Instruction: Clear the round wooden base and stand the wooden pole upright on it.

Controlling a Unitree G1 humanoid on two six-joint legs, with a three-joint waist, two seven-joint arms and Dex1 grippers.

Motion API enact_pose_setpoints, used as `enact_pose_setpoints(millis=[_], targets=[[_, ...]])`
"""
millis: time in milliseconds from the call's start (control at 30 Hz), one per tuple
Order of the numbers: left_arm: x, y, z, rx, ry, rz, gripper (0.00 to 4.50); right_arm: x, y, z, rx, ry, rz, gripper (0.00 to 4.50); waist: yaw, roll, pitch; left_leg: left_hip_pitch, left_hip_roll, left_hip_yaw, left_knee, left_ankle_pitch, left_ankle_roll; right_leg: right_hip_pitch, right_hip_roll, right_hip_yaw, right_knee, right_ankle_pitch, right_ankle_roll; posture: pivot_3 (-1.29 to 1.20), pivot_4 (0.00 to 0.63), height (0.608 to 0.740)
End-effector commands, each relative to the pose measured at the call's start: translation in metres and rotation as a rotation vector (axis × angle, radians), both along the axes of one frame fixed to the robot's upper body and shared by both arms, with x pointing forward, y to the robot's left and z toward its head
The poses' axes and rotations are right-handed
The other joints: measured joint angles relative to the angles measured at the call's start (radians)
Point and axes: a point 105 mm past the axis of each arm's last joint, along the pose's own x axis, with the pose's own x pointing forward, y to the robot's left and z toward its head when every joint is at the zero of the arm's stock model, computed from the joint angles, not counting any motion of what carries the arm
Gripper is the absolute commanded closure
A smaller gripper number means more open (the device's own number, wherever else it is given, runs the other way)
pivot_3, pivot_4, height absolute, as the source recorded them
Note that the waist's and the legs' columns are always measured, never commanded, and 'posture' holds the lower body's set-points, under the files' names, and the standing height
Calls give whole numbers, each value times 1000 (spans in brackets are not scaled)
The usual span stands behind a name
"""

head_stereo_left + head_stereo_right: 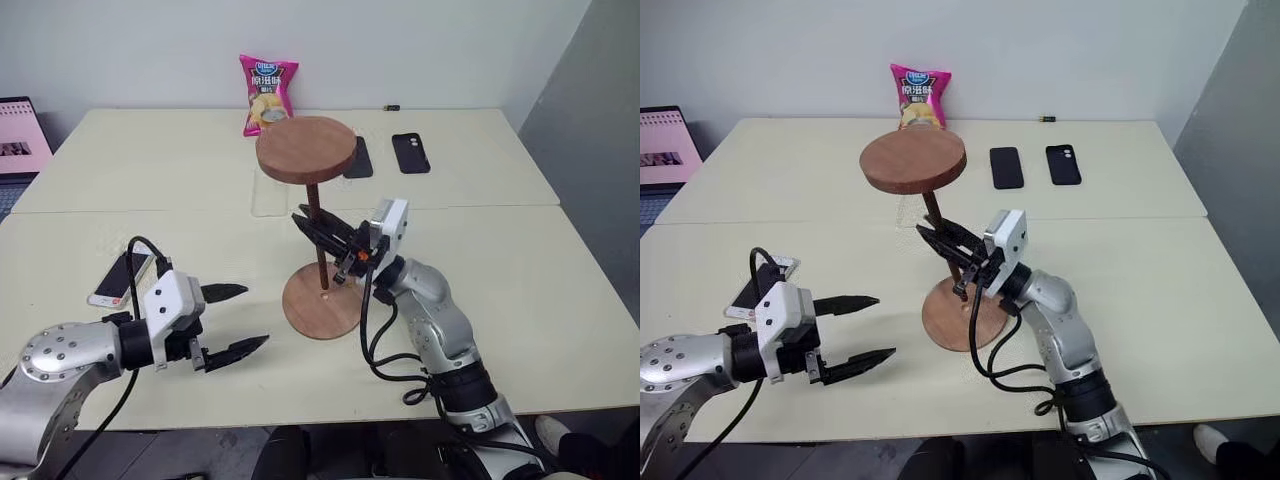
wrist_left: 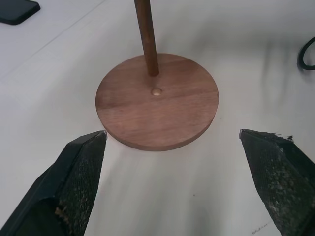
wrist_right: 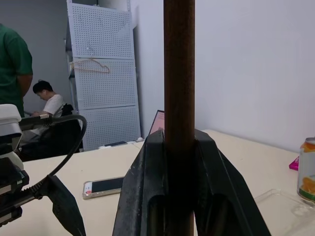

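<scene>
Notice your right gripper (image 1: 325, 237) clenched on the thin dark-brown wooden pole (image 1: 317, 235), lower tip hovering near the centre hole of the flat reddish-brown round wooden base (image 1: 322, 301), while the left gripper (image 1: 234, 320), released wide, waits beside.

laptop (image 1: 22, 140) cut off, snack bag (image 1: 266, 92) large print readable

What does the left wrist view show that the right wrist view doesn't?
Left wrist view alone: the round wooden base with its centre hole, the pole's foot hovering near that hole, and the open left pincer. Right wrist view alone: the right pincer shut on the pole, a phone, a can, people behind. Both: the wooden pole and the table.
</scene>
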Motion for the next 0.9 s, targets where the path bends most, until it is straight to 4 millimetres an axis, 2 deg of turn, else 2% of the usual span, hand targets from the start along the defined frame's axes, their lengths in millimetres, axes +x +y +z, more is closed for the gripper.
enact_pose_setpoints(millis=[33,900], targets=[[0,-2,2,14,-14,-25,0,-2,3,2,30,-48,-21,4260,0,0,0,0,0,0,0,0,0,0,0,0,0,0,0,0,150,740],[2,0,0,18,-35,-50,0,-7,7,-19,-6,-35,-15,4260,0,0,0,1,0,0,0,0,0,1,0,0,0,0,0,0,150,740]])
